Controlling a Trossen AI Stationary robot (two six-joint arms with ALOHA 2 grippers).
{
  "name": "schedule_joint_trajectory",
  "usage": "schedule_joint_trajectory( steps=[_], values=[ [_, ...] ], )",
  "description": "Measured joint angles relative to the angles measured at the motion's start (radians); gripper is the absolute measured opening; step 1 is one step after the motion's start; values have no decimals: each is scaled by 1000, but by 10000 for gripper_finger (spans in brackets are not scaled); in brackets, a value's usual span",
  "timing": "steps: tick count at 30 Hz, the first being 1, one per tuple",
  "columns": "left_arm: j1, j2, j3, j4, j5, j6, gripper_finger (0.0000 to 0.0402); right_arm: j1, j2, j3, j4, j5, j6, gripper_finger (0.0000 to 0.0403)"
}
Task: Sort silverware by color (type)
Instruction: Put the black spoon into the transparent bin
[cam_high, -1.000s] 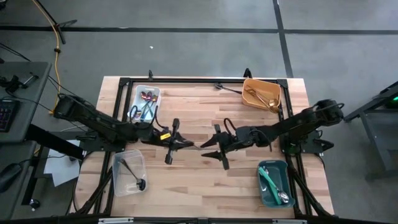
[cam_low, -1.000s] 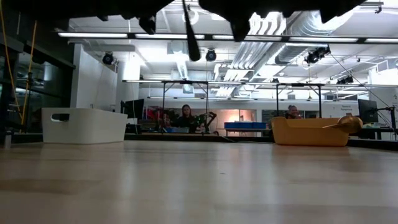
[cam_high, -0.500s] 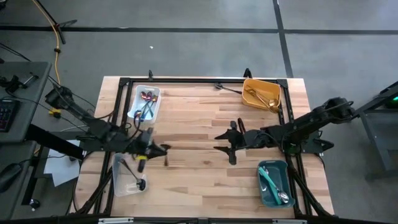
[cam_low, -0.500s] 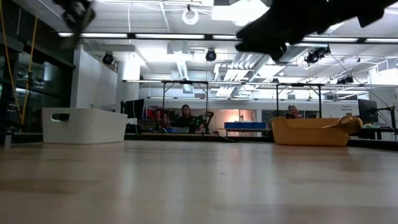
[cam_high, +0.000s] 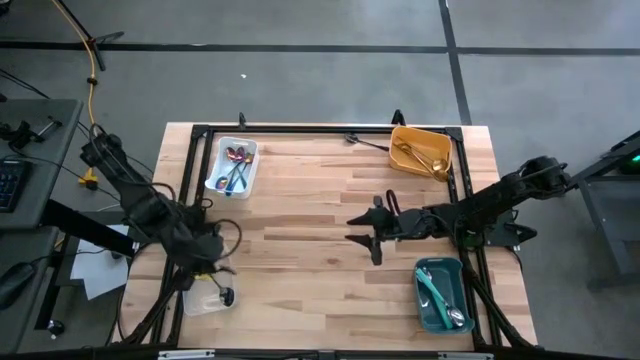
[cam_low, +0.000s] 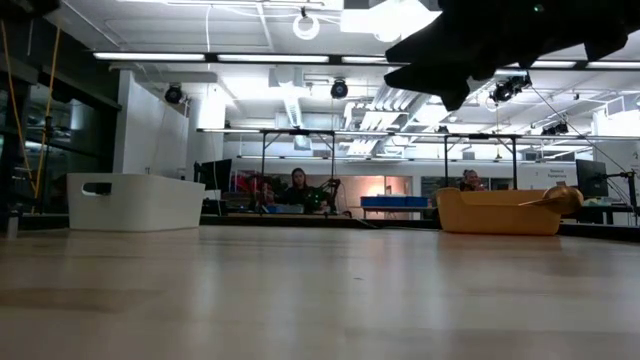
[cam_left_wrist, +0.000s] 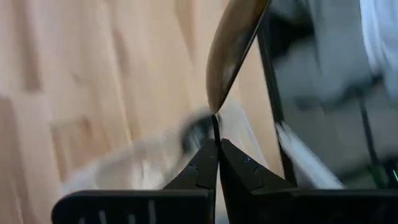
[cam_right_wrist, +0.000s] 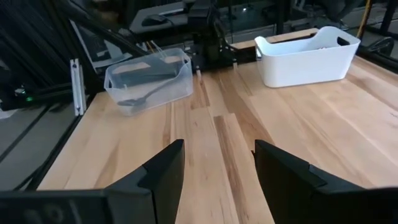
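My left gripper (cam_high: 205, 267) hangs at the near left, over the clear bin (cam_high: 208, 282), and is shut on a dark spoon (cam_left_wrist: 231, 53). The clear bin holds black utensils (cam_right_wrist: 140, 96). My right gripper (cam_high: 368, 232) stands open above the middle of the table with nothing between its fingers (cam_right_wrist: 163, 174). Iridescent spoons (cam_high: 236, 160) lie in the white bin (cam_high: 222, 178) at the far left. Gold pieces (cam_high: 418, 155) fill the orange bin (cam_high: 405, 133) at the far right. Teal-handled silverware (cam_high: 438, 292) lies in the teal bin (cam_high: 425, 315) at the near right. My left gripper pinches the spoon's thin handle (cam_left_wrist: 215, 126) between its two fingertips. The spoon runs on along the fingers, with its bowl (cam_left_wrist: 235, 43) farthest from them. The fingers slant downward, and the spoon is lifted clear above the clear bin.
A black frame rail (cam_high: 300, 128) runs around the wooden table (cam_high: 300, 270). In the low view the white bin (cam_low: 135, 200) and the orange bin (cam_low: 498, 212) stand at the far side. People sit at desks in the room beyond.
My left gripper has swung from the table's middle toward the left and near edges to above the clear bin. It tipped to point downward and carried the dark spoon along. My right gripper has drawn back a little toward the table's right edge.
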Motion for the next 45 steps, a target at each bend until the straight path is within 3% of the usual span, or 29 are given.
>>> schedule_joint_trajectory(
  steps=[5, 10, 23, 45],
  values=[
    [0, 87, 34, -70, 252, 200, 0, 0, 0, 0, 2, 23, 2, 189],
    [3, 188, 34, -135, 375, 458, 0, 0, 0, 0, 1, 23, 11, 189],
    [64, 364, 34, -238, 311, 752, 0, 0, 0, 0, 0, 23, 8, 189],
    [72, 556, 34, -161, 378, 876, 0, 0, 1, 0, -27, 22, 8, 189]
  ],
)
